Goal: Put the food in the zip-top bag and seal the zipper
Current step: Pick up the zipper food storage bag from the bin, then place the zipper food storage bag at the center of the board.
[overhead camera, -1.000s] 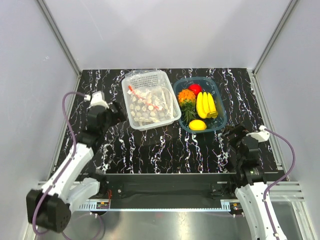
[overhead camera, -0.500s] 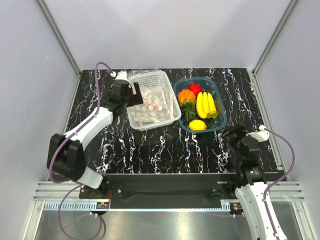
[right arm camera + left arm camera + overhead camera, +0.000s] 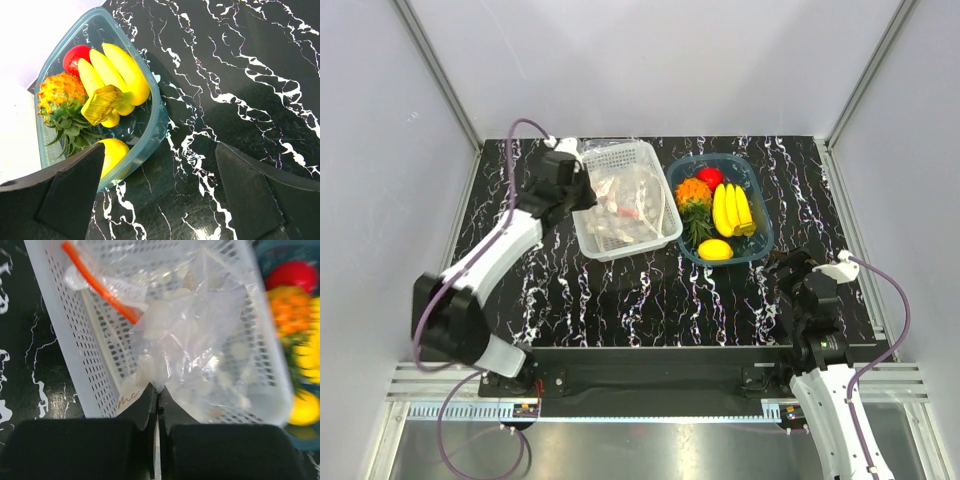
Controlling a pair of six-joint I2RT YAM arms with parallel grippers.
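— Since a second ago the left claw (image 3: 156, 390) swings from the bench's (image 3: 650, 290) left edge to the white basket (image 3: 65, 355); it goes from spread to clenched on a fold of the zip-top bag (image 3: 200, 335).
— Where is the bag?
— In the basket, far middle of the bench; its orange zipper (image 3: 97, 285) slants beyond the claw.
— The food?
— Banana bunch (image 3: 120, 75), lemon (image 3: 115, 152), red fruit (image 3: 75, 57) and pineapple sit in the blue tub (image 3: 150, 125) just right of the basket; right claw (image 3: 160, 177) hangs released near the near right corner.
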